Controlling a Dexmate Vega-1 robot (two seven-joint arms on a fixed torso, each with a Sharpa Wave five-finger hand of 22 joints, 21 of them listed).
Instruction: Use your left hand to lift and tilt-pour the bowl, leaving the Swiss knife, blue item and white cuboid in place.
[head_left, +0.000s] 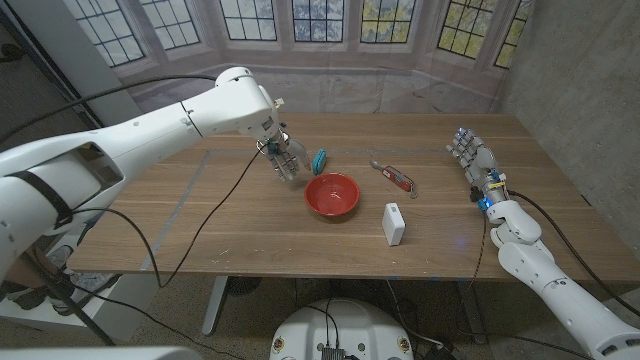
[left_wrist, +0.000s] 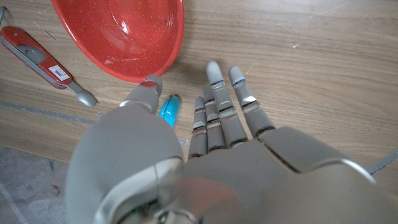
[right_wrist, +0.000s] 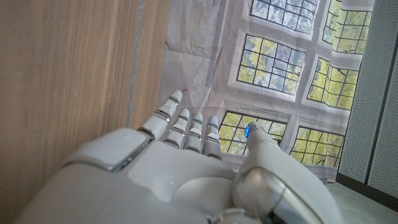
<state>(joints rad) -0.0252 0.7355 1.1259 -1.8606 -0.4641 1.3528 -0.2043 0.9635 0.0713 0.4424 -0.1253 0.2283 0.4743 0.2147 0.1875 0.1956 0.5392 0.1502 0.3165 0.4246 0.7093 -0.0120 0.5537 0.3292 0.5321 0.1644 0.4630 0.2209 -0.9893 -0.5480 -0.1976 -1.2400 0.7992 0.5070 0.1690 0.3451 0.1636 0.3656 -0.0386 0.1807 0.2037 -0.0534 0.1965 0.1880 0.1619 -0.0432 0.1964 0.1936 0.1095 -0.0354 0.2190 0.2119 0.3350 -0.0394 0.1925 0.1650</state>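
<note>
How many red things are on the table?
2: the red bowl at the table's middle, and the Swiss knife just right of it, toward the back.

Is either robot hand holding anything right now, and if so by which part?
Nothing is held. The left robot hand hovers with fingers apart beside the red bowl, near its rim. The right robot hand is open at the table's far side.

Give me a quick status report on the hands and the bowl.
Left robot hand open beside the red bowl, not gripping. Right robot hand open, idle. Blue item close by the left fingers.
</note>
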